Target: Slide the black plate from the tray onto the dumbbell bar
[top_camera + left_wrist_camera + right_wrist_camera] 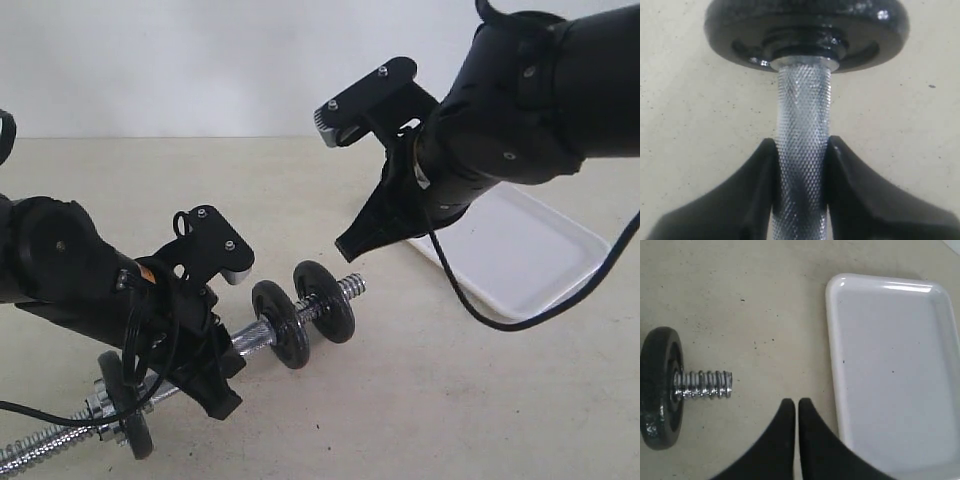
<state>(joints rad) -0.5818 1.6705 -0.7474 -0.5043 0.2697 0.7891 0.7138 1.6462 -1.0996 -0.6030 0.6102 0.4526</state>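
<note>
Black plate: on the threaded end of the dumbbell bar, outermost of two discs there, apart from the tray.
Left gripper: jaws clamp the bar's knurled middle.
Right gripper: jaws pressed together, holding nothing, between the bar end and the tray.

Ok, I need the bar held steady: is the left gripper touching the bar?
Touching. In the left wrist view the left gripper clamps the bar, fingers pressed against its knurled sides.
</note>
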